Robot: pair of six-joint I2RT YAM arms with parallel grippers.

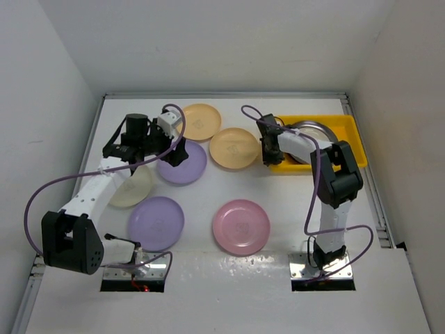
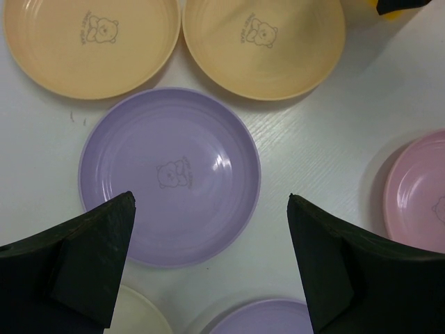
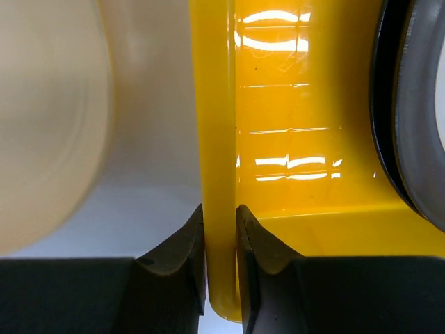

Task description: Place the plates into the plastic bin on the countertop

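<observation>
R jaws pinch yellow bin (image 3: 215, 139) wall; L jaws spread wide over lavender plate (image 2: 170, 174)

light: bright, even, overhead | glare: white strips on yellow bin (image 3: 292, 104) wall | blur: pale plate (image 3: 49, 125) soft close-up | shadows: faint

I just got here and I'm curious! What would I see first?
The bright yellow bin at the far right, a dark metal-rimmed plate inside, with the right gripper pinching its wall. Then the colourful plates spread over the white countertop, the left gripper open above a lavender plate.
</observation>
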